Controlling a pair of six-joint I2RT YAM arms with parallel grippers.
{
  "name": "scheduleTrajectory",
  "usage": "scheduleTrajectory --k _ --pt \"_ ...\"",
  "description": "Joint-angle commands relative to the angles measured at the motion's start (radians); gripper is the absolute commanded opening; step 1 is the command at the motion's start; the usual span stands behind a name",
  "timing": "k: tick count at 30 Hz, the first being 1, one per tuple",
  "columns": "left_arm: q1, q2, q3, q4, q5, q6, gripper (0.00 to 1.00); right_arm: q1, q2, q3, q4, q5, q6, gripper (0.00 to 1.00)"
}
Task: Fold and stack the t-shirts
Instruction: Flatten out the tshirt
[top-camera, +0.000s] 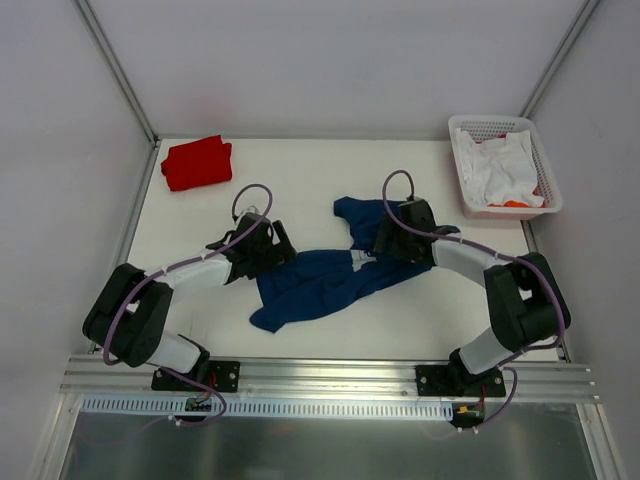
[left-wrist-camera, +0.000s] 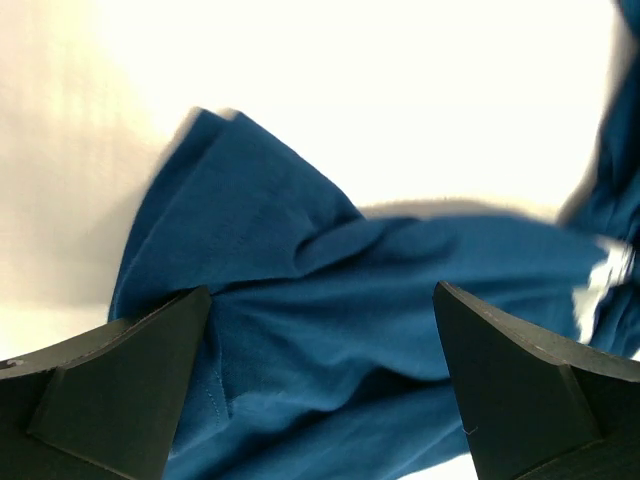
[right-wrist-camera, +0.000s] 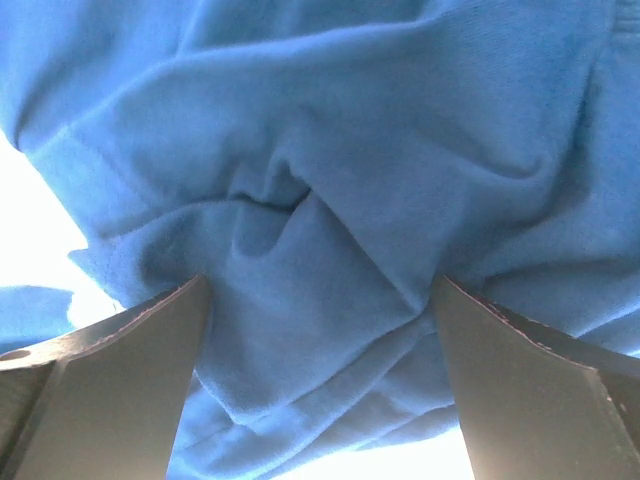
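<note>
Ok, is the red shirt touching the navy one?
Apart. The top view shows the folded red shirt in the far left corner, with bare table between it and the crumpled navy shirt.

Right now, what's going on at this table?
Both arms are working on the navy shirt, which lies crumpled mid-table. The left gripper and the right gripper hang open over it, neither gripping yet. The red shirt lies folded at the far left corner. A basket at far right holds white cloth.
</note>
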Motion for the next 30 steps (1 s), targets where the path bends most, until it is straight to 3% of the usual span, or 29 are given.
scheduleTrajectory --k 1,12,20,24,30 --pt "0.040 -0.006 0.000 -0.087 -0.019 0.051 0.99 0.029 -0.097 -0.093 -0.118 0.044 0.073 0.98" --pt "0.122 0.043 0.083 -0.087 0.001 0.090 0.99 0.136 -0.286 -0.215 -0.191 0.134 0.176 0.98" --pt "0.149 0.152 0.187 -0.087 0.030 0.123 0.99 0.176 -0.280 -0.236 -0.202 0.157 0.195 0.98" --pt "0.151 0.177 0.233 -0.087 0.049 0.139 0.99 0.196 -0.280 -0.209 -0.233 0.180 0.179 0.98" --pt "0.151 0.085 0.263 -0.107 0.053 0.183 0.99 0.231 -0.298 -0.072 -0.335 0.255 0.112 0.98"
